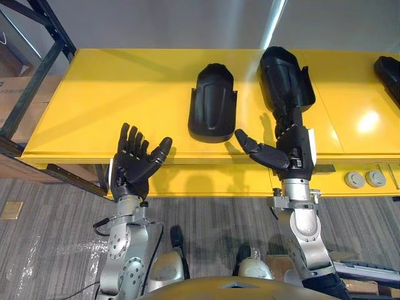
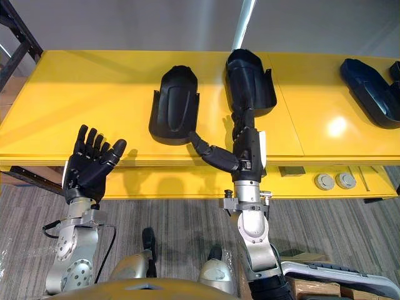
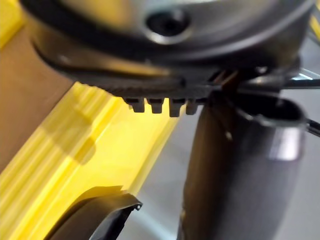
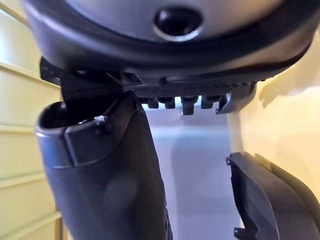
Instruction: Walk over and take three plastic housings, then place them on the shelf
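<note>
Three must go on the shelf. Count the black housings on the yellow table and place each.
3. Middle housing lies centrally on the table; second housing right of it, by the right hand; third housing near the right end. A fourth may hide beyond that edge.

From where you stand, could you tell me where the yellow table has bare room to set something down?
Widest: left part of the yellow table, between the dark frame and the middle housing. Smaller: between the second housing, at the right hand, and the far-right housing. Crowded: the narrow gap between those first two, by that hand's thumb.
</note>
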Available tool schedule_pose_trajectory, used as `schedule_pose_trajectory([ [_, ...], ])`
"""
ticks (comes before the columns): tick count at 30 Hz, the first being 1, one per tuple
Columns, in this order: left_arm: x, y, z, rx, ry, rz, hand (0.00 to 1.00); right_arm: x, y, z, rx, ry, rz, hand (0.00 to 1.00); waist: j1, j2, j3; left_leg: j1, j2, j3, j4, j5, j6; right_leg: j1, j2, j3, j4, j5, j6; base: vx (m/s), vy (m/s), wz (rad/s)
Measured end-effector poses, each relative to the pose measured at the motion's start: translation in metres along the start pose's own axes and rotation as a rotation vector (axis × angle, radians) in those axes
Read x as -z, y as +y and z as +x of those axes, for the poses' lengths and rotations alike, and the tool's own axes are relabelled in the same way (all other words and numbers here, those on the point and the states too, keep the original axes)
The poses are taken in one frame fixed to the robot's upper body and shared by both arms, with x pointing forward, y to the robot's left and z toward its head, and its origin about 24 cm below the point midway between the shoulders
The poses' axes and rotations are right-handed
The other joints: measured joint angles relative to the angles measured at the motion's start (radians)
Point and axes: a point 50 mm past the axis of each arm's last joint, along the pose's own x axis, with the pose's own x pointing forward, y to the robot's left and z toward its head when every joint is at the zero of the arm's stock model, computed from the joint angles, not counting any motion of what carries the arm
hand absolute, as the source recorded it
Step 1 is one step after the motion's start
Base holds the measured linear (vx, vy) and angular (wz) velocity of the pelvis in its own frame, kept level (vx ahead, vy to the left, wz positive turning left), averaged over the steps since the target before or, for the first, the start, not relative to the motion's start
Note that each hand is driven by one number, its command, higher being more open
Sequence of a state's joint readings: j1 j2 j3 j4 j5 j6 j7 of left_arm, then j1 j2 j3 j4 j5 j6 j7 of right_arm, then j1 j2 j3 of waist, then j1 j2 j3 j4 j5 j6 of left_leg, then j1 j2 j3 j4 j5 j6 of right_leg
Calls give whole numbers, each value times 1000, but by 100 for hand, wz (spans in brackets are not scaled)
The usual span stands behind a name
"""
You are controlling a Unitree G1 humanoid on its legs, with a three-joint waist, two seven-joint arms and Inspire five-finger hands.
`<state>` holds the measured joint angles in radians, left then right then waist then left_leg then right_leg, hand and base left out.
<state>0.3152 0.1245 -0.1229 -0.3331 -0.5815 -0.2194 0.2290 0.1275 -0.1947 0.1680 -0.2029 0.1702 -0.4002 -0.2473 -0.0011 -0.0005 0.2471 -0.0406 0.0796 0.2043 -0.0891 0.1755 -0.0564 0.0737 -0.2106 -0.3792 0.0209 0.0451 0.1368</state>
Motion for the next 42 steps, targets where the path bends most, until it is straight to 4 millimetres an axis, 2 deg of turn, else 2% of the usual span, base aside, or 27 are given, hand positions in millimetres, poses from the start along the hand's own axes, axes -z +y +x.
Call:
schedule_pose_trajectory([
  [4, -4, -1, -3, 5, -17, 0, 100, 6, -3, -15, 35, 55, -6, 100, 2, 10, 35, -17, 2, -19, 0, -5, 0, -15, 2, -13, 21, -26, -1, -67, 2, 11],
  [9, -21, -8, -6, 65, -132, -1, 100, 4, 0, -12, 30, 40, -3, 100, 7, 32, 78, -96, 4, -42, 0, 3, -12, -86, 7, -15, 20, -24, -1, -56, 9, 14],
  [11, -27, -11, -7, 80, -173, -6, 100, 3, 1, -9, 33, 29, -5, 100, 25, 31, 97, -98, 3, -43, 0, 20, -21, -94, 5, -8, 32, -23, 0, 14, -7, 3],
  [13, -34, -14, -8, 91, -210, -11, 100, 0, 5, -6, 21, 5, -23, 100, 28, 24, 103, -106, 3, -50, 2, 22, -20, -99, 3, -10, 34, -20, -3, 63, -25, 9],
  [14, -39, -17, -7, 107, -241, -19, 100, -7, 10, -2, 10, -33, -6, 100, 30, 22, 110, -120, 1, -52, 4, 28, -11, -110, 2, -13, 37, -17, -3, 76, -25, 13],
  [16, -41, -19, -6, 117, -253, -6, 100, -11, 12, 0, 0, -52, 4, 100, 30, 20, 112, -121, 0, -56, 5, 36, -1, -112, 0, -16, 45, -17, -2, 71, -22, 10],
  [19, -42, -22, -4, 132, -268, 5, 100, -16, 15, 3, -8, -78, 12, 100, 29, 15, 120, -119, 0, -61, 5, 34, -3, -111, 0, -17, 50, -23, -6, 54, -31, 2],
  [27, -43, -14, -9, 115, -272, 21, 100, -10, 8, -8, -62, -31, -20, 100, 21, 17, 129, -51, 8, -17, 1, -2, -16, -74, 8, 20, 49, -45, -14, 9, -21, -18],
  [29, -44, -17, -7, 124, -281, 16, 100, -15, 4, 1, -78, -66, -51, 100, 19, 17, 129, -61, 10, -16, 0, 1, -12, -83, 11, 22, 48, -43, -13, -32, -12, -5],
  [30, -45, -20, -4, 126, -294, 8, 100, -21, 2, 11, -86, -112, -67, 100, 20, 17, 129, -65, 11, -15, 1, 4, -12, -88, 12, 23, 48, -41, -11, 0, 0, 0],
  [33, -52, -27, 5, 131, -336, -11, 100, -37, 5, 41, -106, -233, -81, 100, 23, 17, 129, -71, 13, -17, 4, 22, -2, -89, 15, 20, 49, -30, -6, -10, -4, 7],
  [35, -55, -30, 9, 140, -355, -13, 100, -45, 9, 50, -118, -277, -79, 100, 28, 17, 129, -71, 13, -21, 4, 23, -2, -86, 16, 16, 49, -30, -6, 9, -10, 8],
  [42, -54, -29, 9, 138, -346, -8, 100, -49, 15, 54, -167, -324, -172, 100, 27, 17, 129, -70, 8, -40, 0, 25, -2, -70, 12, -5, 49, -32, -9, -4, -3, 9],
])
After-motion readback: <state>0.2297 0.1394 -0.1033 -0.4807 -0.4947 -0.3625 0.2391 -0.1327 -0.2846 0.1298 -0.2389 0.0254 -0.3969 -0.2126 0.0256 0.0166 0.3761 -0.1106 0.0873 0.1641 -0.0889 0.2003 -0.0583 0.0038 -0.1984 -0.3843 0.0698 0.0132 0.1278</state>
